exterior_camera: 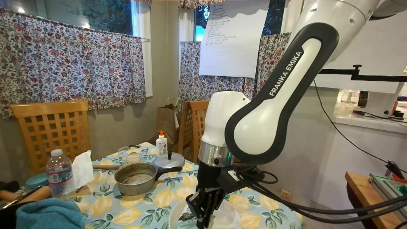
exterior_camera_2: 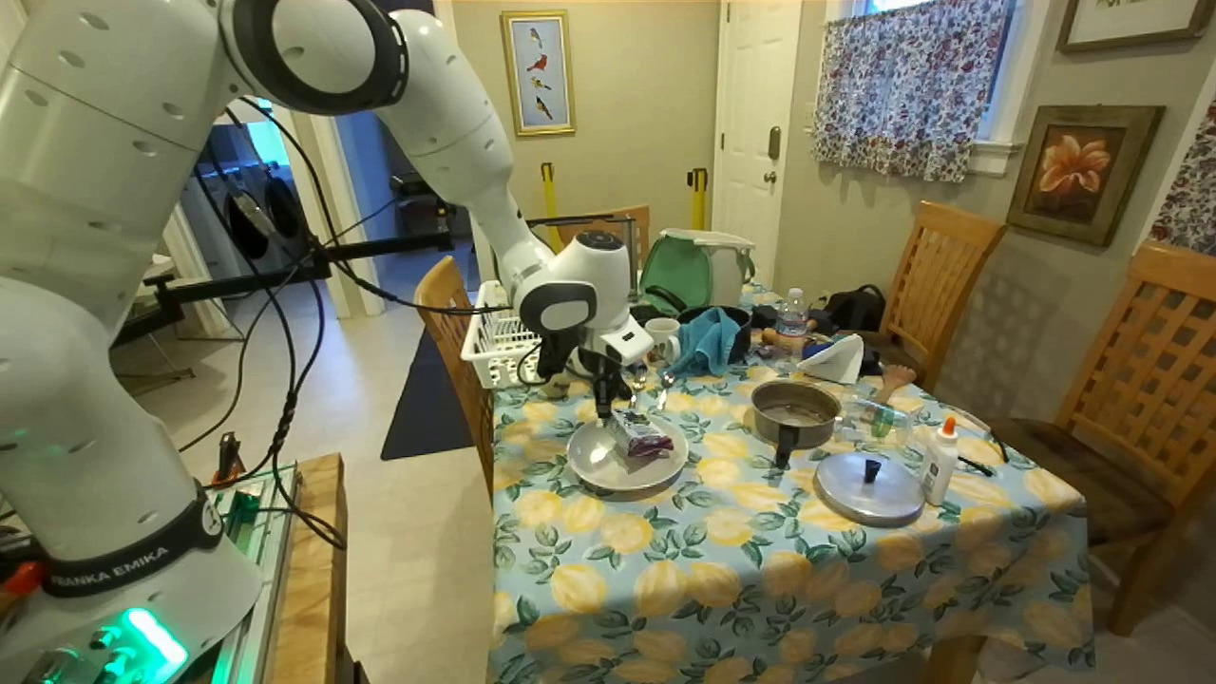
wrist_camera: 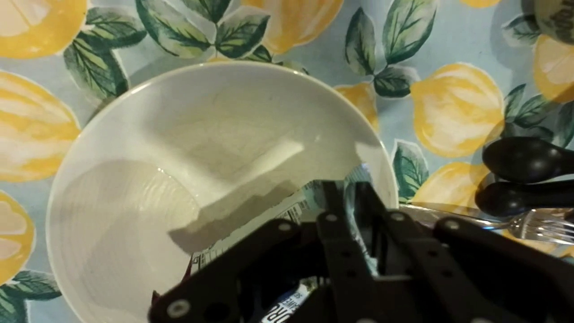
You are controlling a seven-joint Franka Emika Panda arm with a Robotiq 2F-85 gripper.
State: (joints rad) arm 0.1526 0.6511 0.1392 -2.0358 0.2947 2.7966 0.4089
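See wrapped packet [exterior_camera_2: 638, 435] in white dish [wrist_camera: 251, 112]: pale printed wrapper, dark red at one end, barcode in wrist view, partly hidden behind gripper [wrist_camera: 349, 183] there.

Note fingertips [wrist_camera: 333, 197] close together at packet, narrow gap, thin wrapper edge inside that gap; can't tell whether pinching that edge or slack around it. In both exterior views, find gripper black, pointing roughly down, low over dish, at end of white arm [exterior_camera: 254, 136].

Note dish round and wide, on lemon-print tablecloth [exterior_camera_2: 589, 579]. In wrist view, just beside dish: metal fork [wrist_camera: 545, 229], two black utensils [wrist_camera: 522, 159].

In an exterior view, beyond dish: mug [exterior_camera_2: 662, 334], blue towel [exterior_camera_2: 708, 342], white basket [exterior_camera_2: 503, 356]. Well apart from packet: metal pot [exterior_camera: 135, 190] with black handle, seen in both exterior views. Near pot: lid [exterior_camera_2: 845, 492], flat, black knob on top; just beside lid: glue bottle [exterior_camera_2: 940, 465], upright, orange cap. Farther off: clear water bottle [exterior_camera_2: 790, 328], upright, near folded white paper [exterior_camera_2: 836, 361].

Outermost: wooden chairs [exterior_camera_2: 1130, 380], floral curtains [exterior_camera: 73, 63], large handwritten sheet [exterior_camera: 232, 41], framed flower picture [exterior_camera_2: 1076, 166], framed bird picture [exterior_camera_2: 539, 76].
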